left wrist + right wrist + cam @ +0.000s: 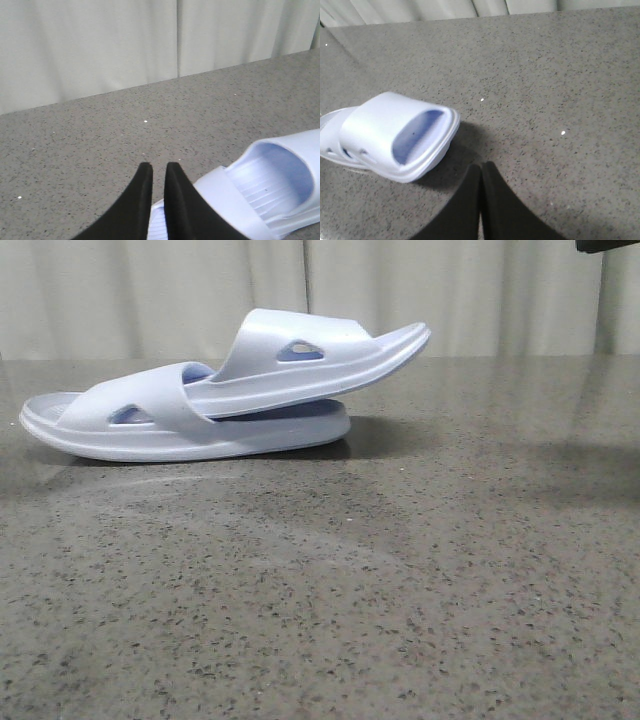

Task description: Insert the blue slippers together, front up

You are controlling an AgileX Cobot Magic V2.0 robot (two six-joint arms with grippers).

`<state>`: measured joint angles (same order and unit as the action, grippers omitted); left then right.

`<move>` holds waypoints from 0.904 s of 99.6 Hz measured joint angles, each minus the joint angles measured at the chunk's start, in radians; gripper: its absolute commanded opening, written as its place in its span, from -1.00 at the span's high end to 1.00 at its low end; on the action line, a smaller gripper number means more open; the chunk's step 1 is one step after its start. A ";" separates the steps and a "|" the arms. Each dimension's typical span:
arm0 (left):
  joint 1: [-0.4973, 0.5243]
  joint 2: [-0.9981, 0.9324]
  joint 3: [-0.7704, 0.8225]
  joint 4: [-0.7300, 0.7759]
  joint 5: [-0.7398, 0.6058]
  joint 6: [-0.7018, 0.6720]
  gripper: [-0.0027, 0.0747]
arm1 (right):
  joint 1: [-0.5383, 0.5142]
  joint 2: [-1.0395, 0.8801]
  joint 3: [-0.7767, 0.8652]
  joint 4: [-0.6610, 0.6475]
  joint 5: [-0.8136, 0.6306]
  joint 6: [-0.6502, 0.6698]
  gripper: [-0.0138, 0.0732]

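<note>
The two pale blue slippers lie nested at the left of the table. The lower slipper (150, 435) lies flat. The upper slipper (300, 365) is pushed through the lower one's strap, its free end raised to the right. Only the tip of my right gripper shows in the front view. My left gripper (158, 167) hovers by one end of the pair (280, 170), its jaws a narrow gap apart with nothing between them. My right gripper (481, 166) is shut and empty, above the table just off the raised end of the upper slipper (380, 125).
The speckled grey table (420, 580) stretches out in front of and to the right of the slippers. A pale curtain (150, 290) hangs behind the far edge. The dark tip of my right gripper shows at the top right corner.
</note>
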<state>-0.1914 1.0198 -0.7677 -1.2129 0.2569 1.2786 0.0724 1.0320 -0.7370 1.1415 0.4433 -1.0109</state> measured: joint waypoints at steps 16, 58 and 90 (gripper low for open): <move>-0.080 -0.105 0.085 -0.035 -0.059 0.007 0.89 | 0.123 -0.160 0.151 -0.007 -0.155 -0.001 0.86; -0.182 -0.485 0.384 -0.087 -0.229 0.009 0.89 | 0.163 -0.567 0.478 0.048 -0.275 -0.004 0.86; -0.184 -0.524 0.419 -0.105 -0.257 0.009 0.89 | 0.163 -0.586 0.490 0.146 -0.277 -0.004 0.86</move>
<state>-0.3752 0.4955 -0.3491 -1.3182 0.0000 1.2878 0.2356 0.4456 -0.2467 1.2870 0.1665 -1.0152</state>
